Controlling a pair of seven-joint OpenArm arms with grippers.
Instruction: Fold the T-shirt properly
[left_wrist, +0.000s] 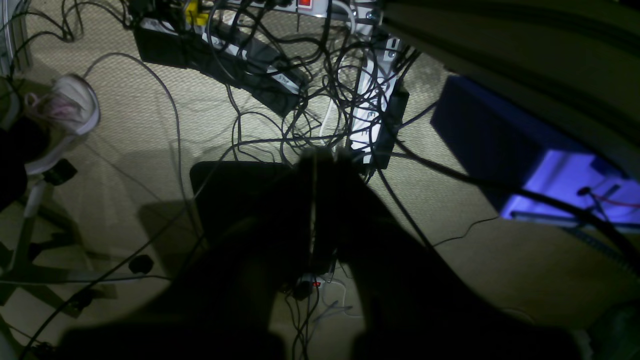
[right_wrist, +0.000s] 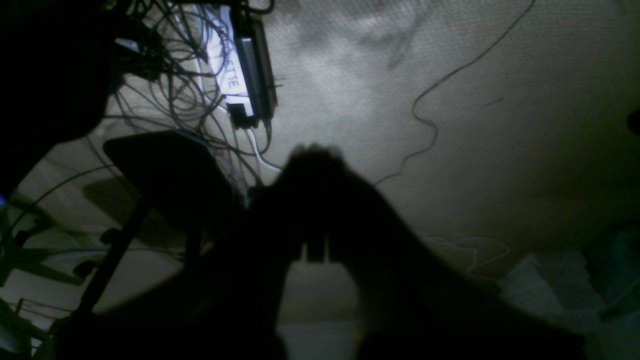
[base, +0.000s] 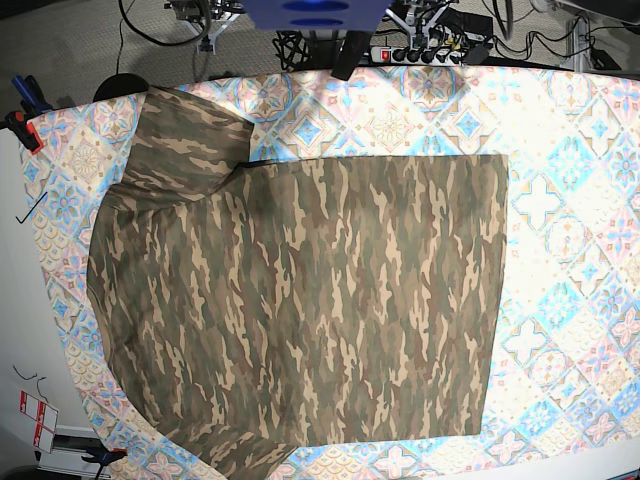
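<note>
The T-shirt (base: 300, 300) lies spread flat, with no fold made that shows, across the patterned tablecloth (base: 570, 200) on the surface, one sleeve reaching the far-left corner; judging by this, all folding is still to do. Both wrist views look at the cabled floor: the left end effector (left_wrist: 325, 157) and right end effector (right_wrist: 316, 150) are pressed together, empty. A few legible letters on a strip among the cables

One T-shirt (base: 300, 300) lies on one tablecloth (base: 560, 200) covering one desk (base: 20, 330). Two grippers show, one per wrist view: the left gripper (left_wrist: 320, 160) and the right gripper (right_wrist: 315, 152), each a dark silhouette. One blue box (left_wrist: 505, 150) and one black pedal (left_wrist: 235, 185) sit on the floor (left_wrist: 525, 265) among many cables.
</note>
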